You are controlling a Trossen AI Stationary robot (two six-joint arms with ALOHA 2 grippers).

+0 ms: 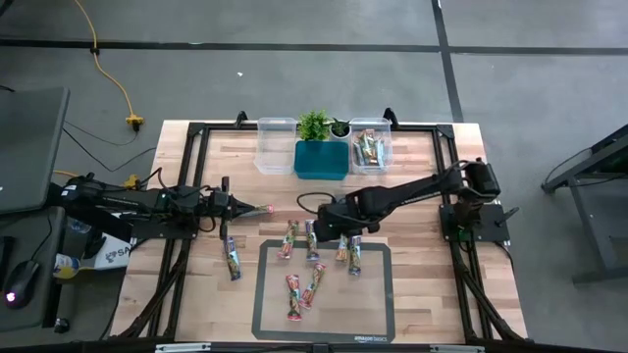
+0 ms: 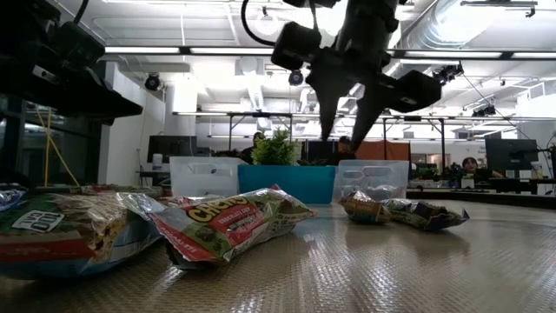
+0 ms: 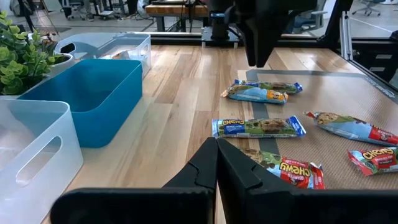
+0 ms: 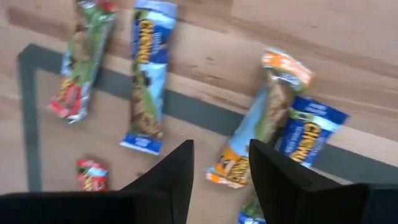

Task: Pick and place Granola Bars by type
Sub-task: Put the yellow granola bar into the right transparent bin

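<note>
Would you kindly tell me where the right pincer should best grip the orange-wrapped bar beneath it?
Grip the orange-wrapped bar across its narrow middle, coming straight down from above. It lies flat and slim; the open right pincer hovers just over it, though a blue bar crowds one side.

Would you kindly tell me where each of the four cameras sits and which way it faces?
High view: overhead, straight down on the table; both arms show, left gripper shut, right gripper over the granola bars.
Low view: table height, level across; right gripper hangs open above.
Left wrist view: looks over closed fingers toward the blue bin.
Right wrist view: looks down past open fingers at bars.
Shared: high and left wrist views both show the blue bin.
</note>
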